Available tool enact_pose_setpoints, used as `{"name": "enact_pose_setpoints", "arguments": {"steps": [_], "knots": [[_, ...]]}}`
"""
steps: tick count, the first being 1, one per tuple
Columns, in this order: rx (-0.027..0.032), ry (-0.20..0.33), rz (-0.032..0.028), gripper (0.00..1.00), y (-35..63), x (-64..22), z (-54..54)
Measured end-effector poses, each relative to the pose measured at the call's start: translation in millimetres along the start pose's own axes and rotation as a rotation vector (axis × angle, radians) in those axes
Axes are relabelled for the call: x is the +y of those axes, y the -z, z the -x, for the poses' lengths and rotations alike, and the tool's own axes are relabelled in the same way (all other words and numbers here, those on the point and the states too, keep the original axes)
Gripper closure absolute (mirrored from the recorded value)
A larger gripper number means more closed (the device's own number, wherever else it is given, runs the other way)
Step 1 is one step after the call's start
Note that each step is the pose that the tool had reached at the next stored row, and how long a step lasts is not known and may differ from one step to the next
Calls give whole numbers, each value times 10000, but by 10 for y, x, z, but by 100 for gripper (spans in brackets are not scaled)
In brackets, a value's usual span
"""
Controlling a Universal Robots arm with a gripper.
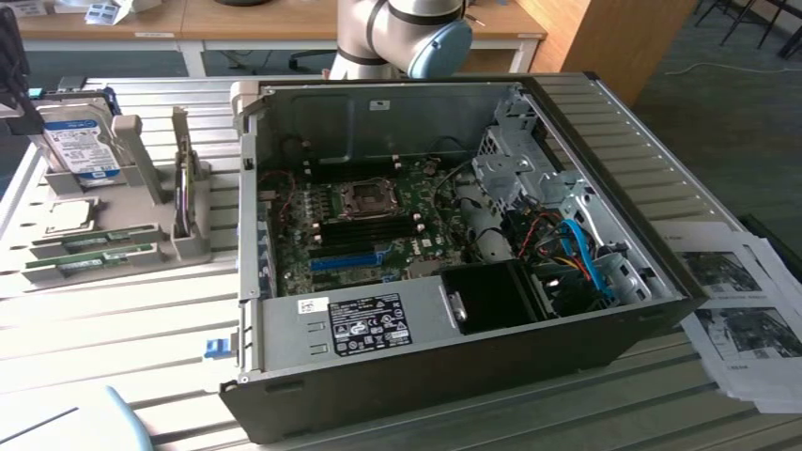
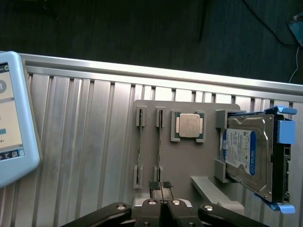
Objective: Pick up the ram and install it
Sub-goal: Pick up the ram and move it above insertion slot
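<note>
Two ram sticks stand on edge in a grey holder (image 2: pixel 182 158): one ram (image 2: pixel 159 146) lies right off my fingertips, the other ram (image 2: pixel 139 146) runs parallel beside it. In the exterior view the same rams (image 1: pixel 90 242) (image 1: pixel 85 264) sit in the holder on that view's left. My gripper (image 2: pixel 161 185) hovers above the holder's edge, shut, with nothing between its pads. The open computer case (image 1: pixel 602 122) shows its motherboard with dark memory slots (image 1: pixel 370 225).
A square processor chip (image 2: pixel 189 126) and a blue-labelled hard drive (image 2: pixel 248 156) share the holder. A light-blue tablet (image 2: pixel 12 118) lies on the ribbed metal table (image 2: pixel 85 142). Printed papers (image 1: pixel 739 310) lie at the exterior view's right. The arm's base (image 1: pixel 401 33) stands behind the case.
</note>
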State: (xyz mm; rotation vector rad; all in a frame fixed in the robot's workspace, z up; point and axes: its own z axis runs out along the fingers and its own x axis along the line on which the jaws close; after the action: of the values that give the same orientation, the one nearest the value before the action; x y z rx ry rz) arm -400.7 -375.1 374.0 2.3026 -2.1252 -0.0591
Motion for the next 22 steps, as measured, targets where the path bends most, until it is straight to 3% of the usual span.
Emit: {"name": "enact_pose_setpoints", "arguments": {"steps": [22], "knots": [[2,-1,4,91,-352,-11,-8]]}}
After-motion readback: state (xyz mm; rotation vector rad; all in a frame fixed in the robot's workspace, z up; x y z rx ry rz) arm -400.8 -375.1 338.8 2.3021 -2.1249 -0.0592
